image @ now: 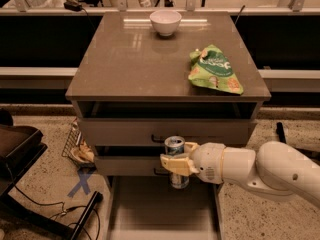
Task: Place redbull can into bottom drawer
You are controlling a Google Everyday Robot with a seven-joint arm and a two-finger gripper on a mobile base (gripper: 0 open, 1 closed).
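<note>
Camera view looked down on a brown-topped drawer cabinet (135,64), the largest thing in sight. From the right, the robot's thick white arm (280,176) reached across the cabinet's front. Below it, the bottom drawer (155,211) stood pulled out toward the viewer, a pale tray with a bare floor and thin side walls. Above the tray sat two closed drawer fronts (125,132) with black handles, directly behind the arm's end.

On the cabinet top lay a green snack bag (214,70) near the right edge, and a white bowl (165,22) stood at the far edge, well apart from the bag.

The gripper (173,165) hung over the rear part of the open bottom drawer, just in front of the closed fronts. Its tan fingers (170,163) were clenched around the middle of the redbull can (174,145), which stood upright, its silver top above the fingers and its base below them. The base had not yet touched the drawer floor.

A blue tape cross (81,186) marked the floor to the left.
</note>
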